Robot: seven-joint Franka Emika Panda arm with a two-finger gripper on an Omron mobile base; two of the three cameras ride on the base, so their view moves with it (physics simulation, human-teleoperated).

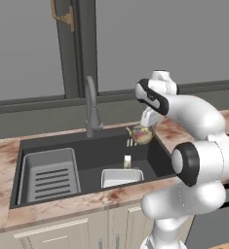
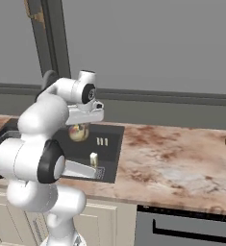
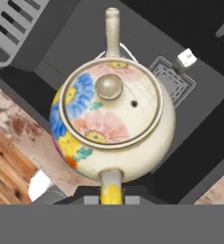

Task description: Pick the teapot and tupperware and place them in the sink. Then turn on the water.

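The pincer (image 3: 111, 198) is clamped tight on the handle of the small round cream teapot (image 3: 112, 119) with its blue, pink and yellow flower patches, and the pot hangs in the air above the wide dark grey sink (image 1: 150, 151). In the hand view the lid knob sits at the centre and the spout points away toward the top. No brand, label or lettering can be read on the pot, just painted blooms.

From the left base view the teapot (image 1: 141, 134) hovers over the basin's back right corner, under the white arm, near the right wall. Down on the basin floor lies the white translucent rectangular tupperware (image 1: 121, 177), close to the front wall, with a small pale block just behind it. Left of that sits a grey slotted rack (image 1: 50, 175). The tall grey arched faucet (image 1: 91, 109) rises from the back edge.

From the right base view the teapot (image 2: 78, 132) hangs over the basin, and the mottled pink-brown stone bench (image 2: 172, 158) stretches away to the right.
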